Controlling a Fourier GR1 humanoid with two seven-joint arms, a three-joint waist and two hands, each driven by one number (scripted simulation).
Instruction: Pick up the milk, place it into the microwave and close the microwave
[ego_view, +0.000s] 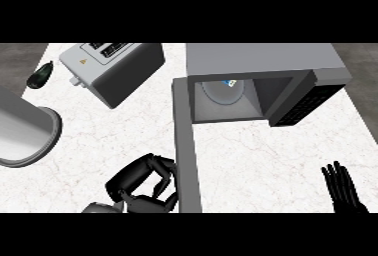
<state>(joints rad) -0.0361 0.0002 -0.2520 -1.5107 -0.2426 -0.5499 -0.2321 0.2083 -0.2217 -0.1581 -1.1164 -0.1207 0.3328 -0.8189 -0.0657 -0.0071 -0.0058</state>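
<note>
A white marbled bench (258, 150) is filling the head view, with dark floor showing at its far corners. A grey microwave (258, 57) is standing at the far right, its door (187, 150) swung wide open and running toward the near edge as a long grey slab. Inside the cavity, a small carton with blue and white marking, which I am taking for the milk (229, 83), is sitting on the round turntable (221, 92), toward its back.

The left hand (144, 182) is hovering just left of the door's near end, its fingers curling inward round nothing that I can make out; whether they are touching the door is unclear. The right hand (343, 187) is resting near the right edge, fingers straight and upward, open.

A toaster (111, 70) is lying at an angle on the far left, a dark bottle-like object (40, 74) beside it, and a large grey pot (26, 132) is reaching in from the left edge.

The milk looks already placed, so the door is likely the thing left to handle: stiff, hinged, light to swing. Pressing its outer face near the free end, far from the hinge, seems best, with the palm sliding along as it turns.
</note>
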